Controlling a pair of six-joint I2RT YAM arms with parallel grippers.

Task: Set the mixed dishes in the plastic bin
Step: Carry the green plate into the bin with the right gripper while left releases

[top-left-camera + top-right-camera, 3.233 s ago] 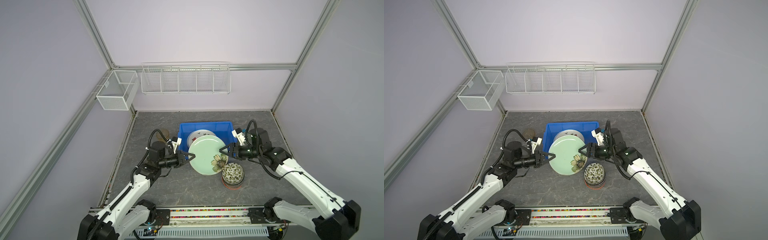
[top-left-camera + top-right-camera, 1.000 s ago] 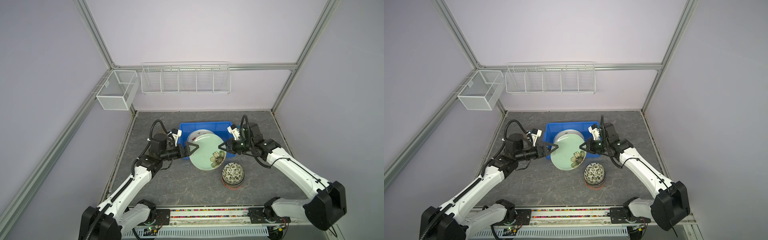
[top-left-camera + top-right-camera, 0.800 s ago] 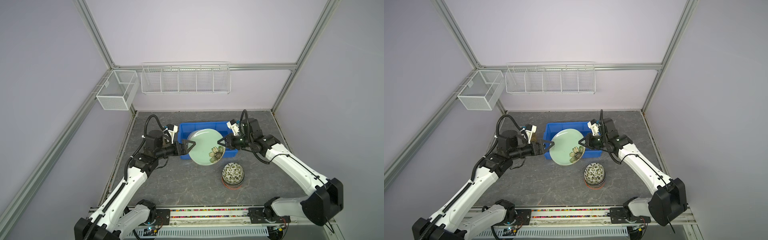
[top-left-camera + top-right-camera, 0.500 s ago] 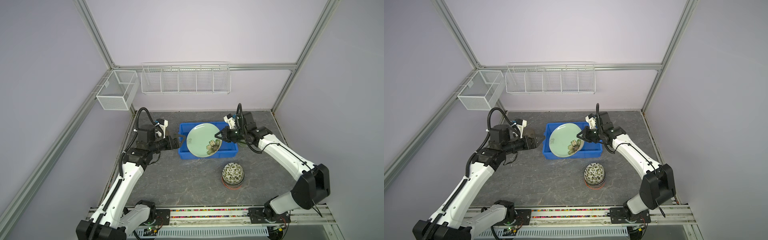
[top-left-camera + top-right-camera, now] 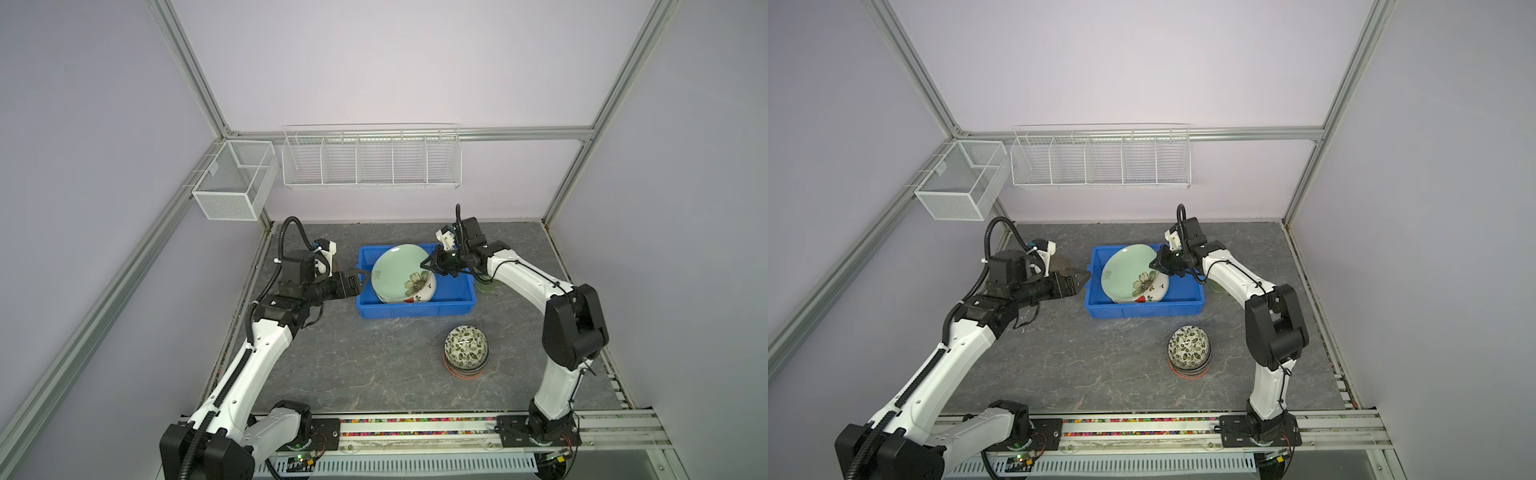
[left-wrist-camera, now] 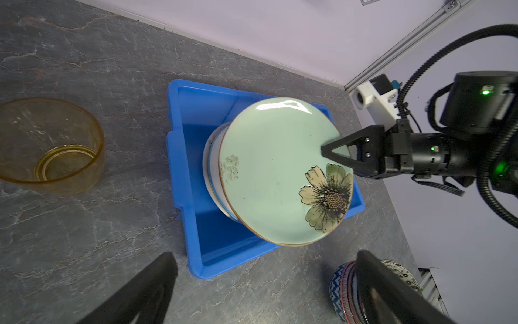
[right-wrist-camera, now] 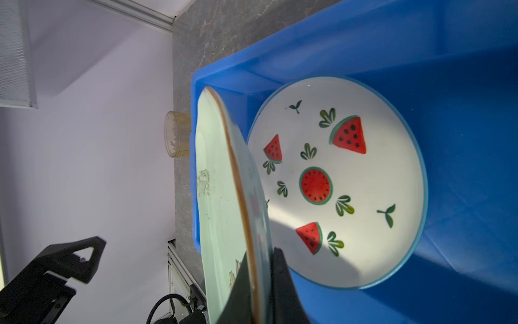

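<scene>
Since the earlier frames the pale green round plate (image 5: 397,272) with its painted flower has travelled from above the desk beside the bowls to a spot over the bin. The left gripper (image 5: 360,281) has let go of it and drawn back just outside the bin's left wall, jaws spread wide. Nearest the rail, the stack of small patterned bowls (image 5: 465,347) sits on the grey marbled desk (image 5: 353,357), well apart from the bin and not yet dealt with. Beyond it stands the bright blue plastic bin (image 5: 415,311), with a white plate with red watermelon slices (image 7: 350,182) lying flat inside. Over that plate the right gripper (image 5: 427,266) alone carries the green one, jaws pinching its right rim beside the flower, probably so it can be lowered onto the plates already stacked there. Being round, the plate has no long axis; it hangs tilted, its face turned up and toward the left arm, and whether its low edge touches the plates beneath I cannot tell. Farther back, an amber glass cup (image 6: 50,146) waits left of the bin, and white wire baskets (image 5: 372,162) hang on the far wall.
</scene>
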